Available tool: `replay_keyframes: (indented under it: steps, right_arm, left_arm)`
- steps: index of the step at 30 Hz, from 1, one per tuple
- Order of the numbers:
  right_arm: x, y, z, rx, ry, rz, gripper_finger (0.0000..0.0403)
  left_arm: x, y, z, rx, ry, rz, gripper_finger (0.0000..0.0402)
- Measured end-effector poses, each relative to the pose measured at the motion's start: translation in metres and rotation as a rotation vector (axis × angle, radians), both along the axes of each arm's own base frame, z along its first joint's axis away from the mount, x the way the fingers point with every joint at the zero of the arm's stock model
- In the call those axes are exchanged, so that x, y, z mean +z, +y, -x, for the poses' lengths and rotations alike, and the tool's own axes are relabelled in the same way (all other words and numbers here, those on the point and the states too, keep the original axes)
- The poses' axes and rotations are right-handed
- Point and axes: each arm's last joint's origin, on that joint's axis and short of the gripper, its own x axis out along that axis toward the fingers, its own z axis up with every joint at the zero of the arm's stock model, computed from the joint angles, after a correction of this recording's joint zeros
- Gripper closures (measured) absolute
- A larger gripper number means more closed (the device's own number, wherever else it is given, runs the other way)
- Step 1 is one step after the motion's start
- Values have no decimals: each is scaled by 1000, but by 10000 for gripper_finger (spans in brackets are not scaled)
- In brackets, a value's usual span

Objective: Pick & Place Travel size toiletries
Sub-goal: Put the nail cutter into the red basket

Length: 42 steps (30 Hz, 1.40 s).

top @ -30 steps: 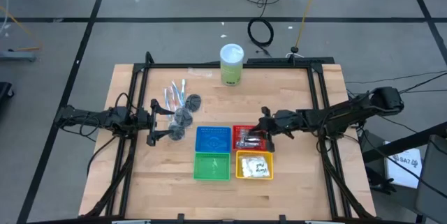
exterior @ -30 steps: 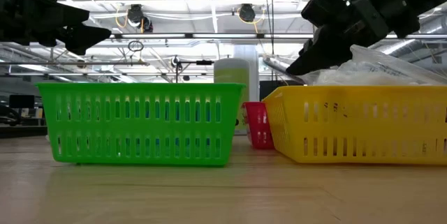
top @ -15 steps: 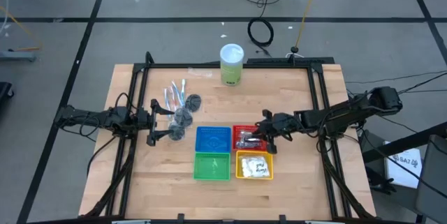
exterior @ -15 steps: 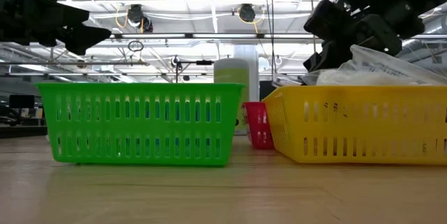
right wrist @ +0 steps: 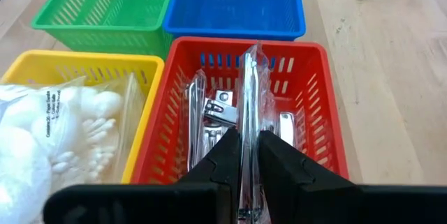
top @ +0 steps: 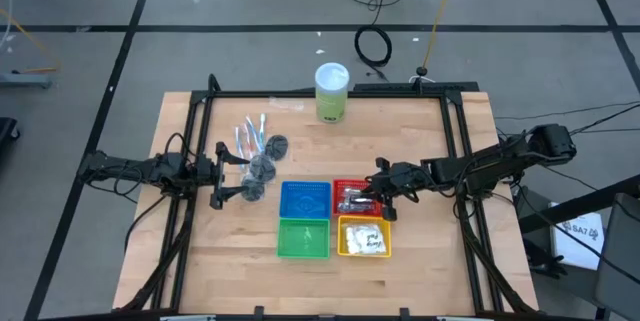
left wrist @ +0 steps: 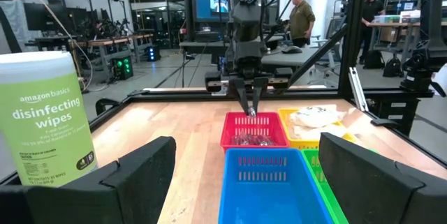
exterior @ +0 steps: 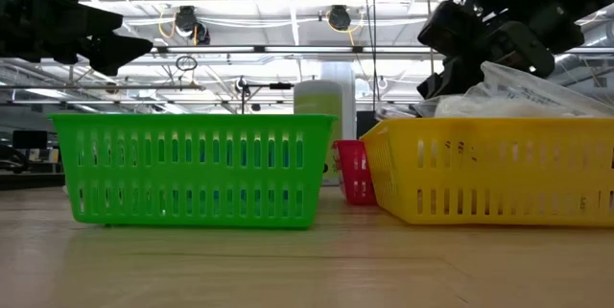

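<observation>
Four small baskets stand together at mid-table: blue (top: 305, 199), red (top: 348, 199), green (top: 303, 238) and yellow (top: 365, 238). The red basket (right wrist: 318, 112) holds several clear-wrapped silver toiletries; the yellow one holds white sachets (right wrist: 49, 133). Clear-wrapped sticks (top: 250, 133) and dark round puffs (top: 266, 159) lie on the wood at the left. My right gripper (top: 380, 194) hangs slanting down over the red basket, shut on a narrow clear-wrapped silver toiletry (right wrist: 249, 84). My left gripper (top: 222, 176) waits open beside the puffs, level. My right gripper pinches the clear-wrapped silver toiletry between its two fingers (right wrist: 229, 147), which lie on its flat sides (right wrist: 249, 123). The fingers slant down from the table's right side. The piece stands edge-on and juts out past the fingertips, its free end (right wrist: 249, 60) over the red basket's contents.
A tall green wipes cylinder (top: 332, 93) with a white lid stands at the table's far edge. A black frame (top: 200, 111) runs around the tabletop. Bare wood lies in front of the baskets. People stand in the room beyond the table's right side (left wrist: 302, 16).
My right gripper has tipped a little further downward over the red basket and stayed shut on the wrapped piece; in the last half second it has kept still.
</observation>
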Motion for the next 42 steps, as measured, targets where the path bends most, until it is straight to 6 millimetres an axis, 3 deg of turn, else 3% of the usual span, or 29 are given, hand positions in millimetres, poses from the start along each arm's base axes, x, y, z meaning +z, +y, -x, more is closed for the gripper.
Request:
replay_keyframes:
  steps: [42]
  right_arm:
    - [-3,0,2,-2,42,-3,370]
  left_arm:
    - [0,0,0,1,0,0,55]
